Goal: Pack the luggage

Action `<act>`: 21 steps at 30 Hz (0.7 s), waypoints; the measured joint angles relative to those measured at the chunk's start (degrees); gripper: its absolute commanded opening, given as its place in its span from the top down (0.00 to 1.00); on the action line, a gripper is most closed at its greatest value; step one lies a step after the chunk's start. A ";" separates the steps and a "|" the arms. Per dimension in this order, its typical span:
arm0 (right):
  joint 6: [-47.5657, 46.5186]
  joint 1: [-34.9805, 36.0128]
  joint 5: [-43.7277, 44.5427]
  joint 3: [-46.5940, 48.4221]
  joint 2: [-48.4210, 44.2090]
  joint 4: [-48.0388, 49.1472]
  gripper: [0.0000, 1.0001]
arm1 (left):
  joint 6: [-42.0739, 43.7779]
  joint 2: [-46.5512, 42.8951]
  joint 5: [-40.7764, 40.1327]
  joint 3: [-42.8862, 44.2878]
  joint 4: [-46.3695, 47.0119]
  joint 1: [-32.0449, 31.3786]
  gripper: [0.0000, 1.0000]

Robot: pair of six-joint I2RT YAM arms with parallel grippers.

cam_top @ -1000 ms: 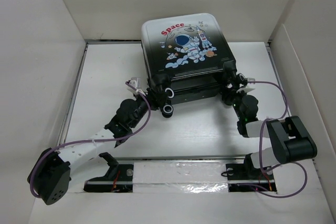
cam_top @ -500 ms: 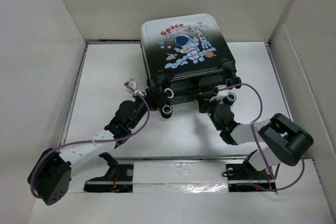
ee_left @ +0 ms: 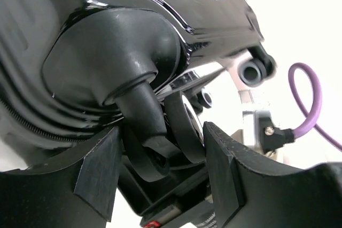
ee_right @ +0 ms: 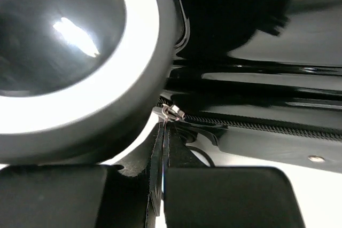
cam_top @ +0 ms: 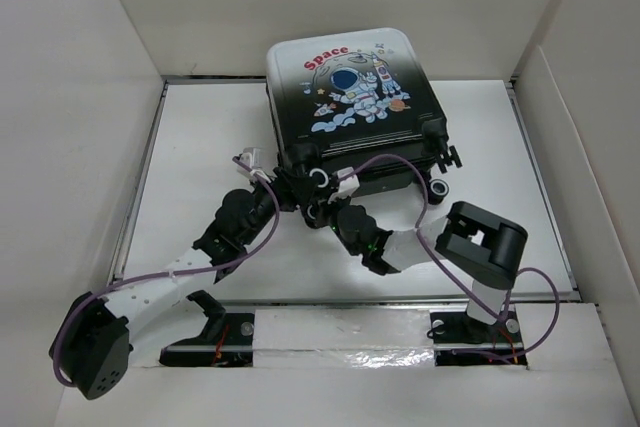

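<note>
Luggage [cam_top: 345, 87] is seen lying flat at the middle of the bench's [cam_top: 210, 137] far edge, astronaut shell up, lid down, wheels toward the near edge. Left gripper [cam_top: 288, 185] is set at the near-left corner of the luggage and closed on a caster [ee_left: 160, 137], one finger against each side of the twin wheel; right gripper [ee_right: 162, 177] is placed just beside it on the near face, pads pinched together on the thin black zip pull [ee_right: 160, 148], which runs from the slider [ee_right: 171, 113] beside a white-rimmed wheel [ee_right: 80, 52].
</note>
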 measured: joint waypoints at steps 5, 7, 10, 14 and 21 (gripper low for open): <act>1.66 0.28 0.31 8.79 9.16 3.63 1.00 | 0.17 -5.35 -4.92 0.07 -6.51 2.25 1.00; 3.28 0.37 0.46 11.54 12.41 6.21 1.00 | -0.11 -6.47 -7.41 0.07 -7.82 2.82 1.00; 6.08 0.37 0.44 14.12 15.61 8.96 1.00 | -0.85 -7.10 -10.29 -0.24 -8.13 3.54 1.00; 7.04 0.92 0.57 12.04 14.32 10.36 1.00 | -2.05 -7.32 -10.43 -0.33 -8.07 3.54 1.00; 9.22 2.71 1.38 -1.90 8.13 17.92 1.00 | -10.05 -5.33 1.64 -0.70 -5.49 1.51 1.00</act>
